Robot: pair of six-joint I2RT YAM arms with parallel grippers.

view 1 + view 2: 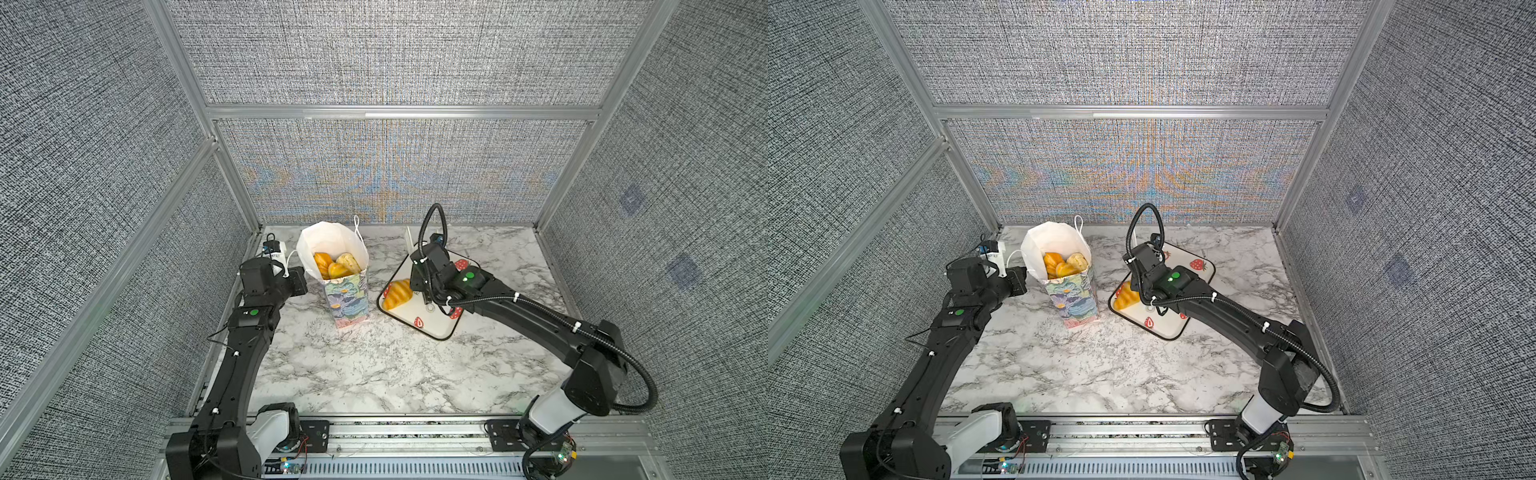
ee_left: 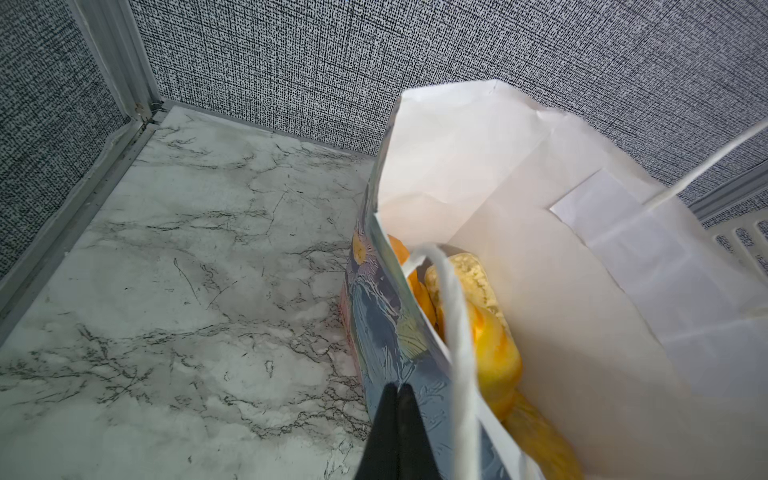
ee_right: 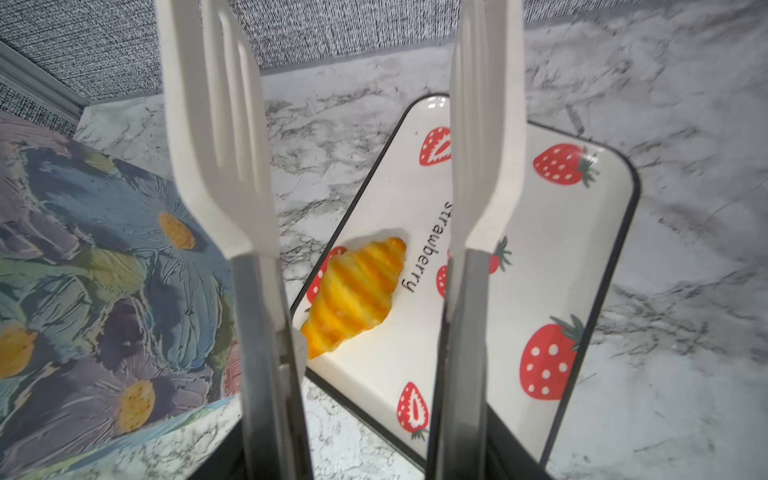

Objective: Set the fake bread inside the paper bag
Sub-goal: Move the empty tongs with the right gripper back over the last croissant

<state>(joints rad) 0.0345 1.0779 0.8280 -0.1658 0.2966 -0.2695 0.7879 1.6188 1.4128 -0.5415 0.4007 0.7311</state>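
Black and narrow, the left gripper (image 2: pixel 398 395) has its two fingers pressed together, tips short of the painted outer wall of the paper bag (image 1: pixel 347 297) on its 9 o'clock side. Whether they pinch cord I cannot tell. One of the bag's two white cord handles (image 2: pixel 455 332) loops right beside them.

That single bag stands upright on the marble-print tabletop (image 1: pixel 374 374), at about 11 o'clock from the table's middle, mouth open and white inside. Fake bread (image 1: pixel 337 266) fills it almost to the low front rim. I count four pieces: one ridged and orange, one smooth and yellow-orange, one pale and crumbly, one golden-brown and low at the front. Anything beneath them is hidden.

Over at the other arm, the right gripper (image 1: pixel 423 289) hangs above the tray, clamped on one pair of white slotted tongs (image 3: pixel 216 145). The two blades stand apart with nothing between them.

Below them lies one strawberry-print tray (image 3: pixel 582 257) with a black rim, at 3 o'clock from the bag and just clear of it. One ridged croissant (image 3: pixel 357 291) rests on it at the 9 o'clock corner, the side nearest the bag, untouched by the tongs.
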